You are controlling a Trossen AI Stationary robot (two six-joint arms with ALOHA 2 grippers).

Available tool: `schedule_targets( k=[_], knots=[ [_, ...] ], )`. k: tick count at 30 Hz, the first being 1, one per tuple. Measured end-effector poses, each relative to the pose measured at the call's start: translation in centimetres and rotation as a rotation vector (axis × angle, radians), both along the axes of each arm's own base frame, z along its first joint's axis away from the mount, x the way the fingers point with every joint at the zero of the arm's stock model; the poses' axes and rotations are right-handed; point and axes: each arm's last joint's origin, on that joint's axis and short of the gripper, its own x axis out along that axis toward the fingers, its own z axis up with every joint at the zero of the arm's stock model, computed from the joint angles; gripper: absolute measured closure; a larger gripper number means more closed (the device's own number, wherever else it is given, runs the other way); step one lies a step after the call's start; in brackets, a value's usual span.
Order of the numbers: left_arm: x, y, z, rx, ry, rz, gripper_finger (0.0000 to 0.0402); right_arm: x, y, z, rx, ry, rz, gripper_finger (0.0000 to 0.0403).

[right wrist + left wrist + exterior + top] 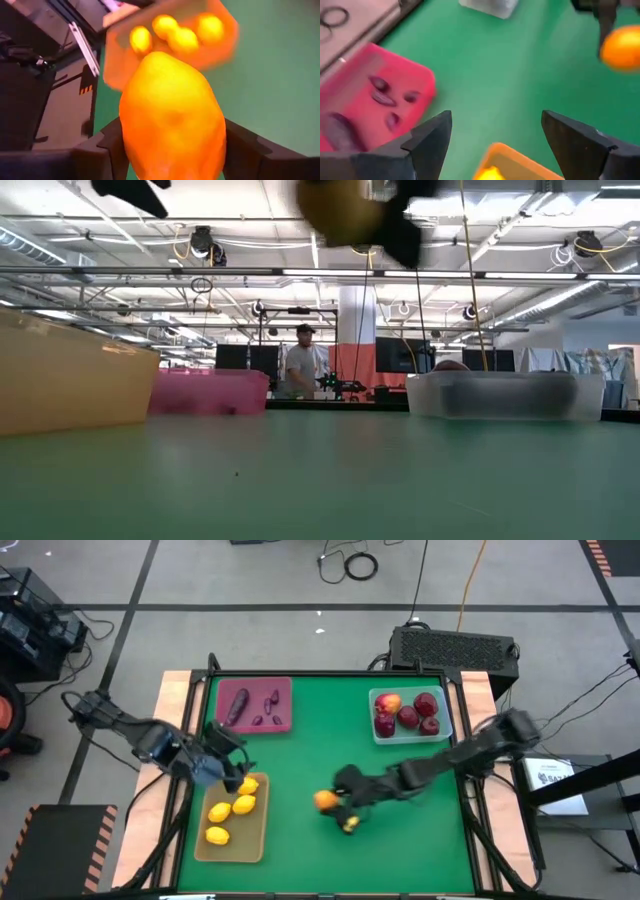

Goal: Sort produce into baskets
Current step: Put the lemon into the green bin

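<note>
While the right gripper (338, 802) pinches the orange fruit (172, 120) across its middle above the green table (310, 750), it looks light, hard and slippery; left gripper (495, 137) gapes empty.

I see the orange fruit (325, 800) clamped in my right tool (336, 802), lifted off the bench just right of the tan-yellow tray (232, 846), which holds four lemons (219, 813). Beyond that tray sits the maroon tray (283, 690) with dark purple vegetables (238, 705) lying flat inside. Far right of the maroon tray, the clear tray (376, 696) holds a cluster of red apples (408, 717).
</note>
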Motion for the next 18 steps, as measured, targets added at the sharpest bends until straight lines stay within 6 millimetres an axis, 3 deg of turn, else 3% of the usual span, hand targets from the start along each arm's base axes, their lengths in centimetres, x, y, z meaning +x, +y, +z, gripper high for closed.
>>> schedule_targets(
  k=[6, 10, 14, 18],
  knots=[
    [-0.8, 2.5, 1.1, 0.048, 0.009, -0.093, 0.0087, 11.0, 1.1, 0.0, -0.15, -0.12, 0.096, 0.0183],
    [-1.7, 3.8, 1.8, 0.065, -0.007, -0.099, 0.0087, 16.9, 1.4, -0.5, -0.224, -0.198, 0.134, 0.0173],
    [-2.7, 4.5, 2.3, 0.045, -0.046, -0.09, 0.0087, 20.6, 1.4, -1.6, -0.208, -0.223, 0.218, 0.0163],
    [-4.0, 4.8, 1.5, 0.032, -0.059, -0.091, 0.0087, 22.5, 1.0, -2.9, -0.201, -0.187, 0.207, 0.0153]
  ],
)
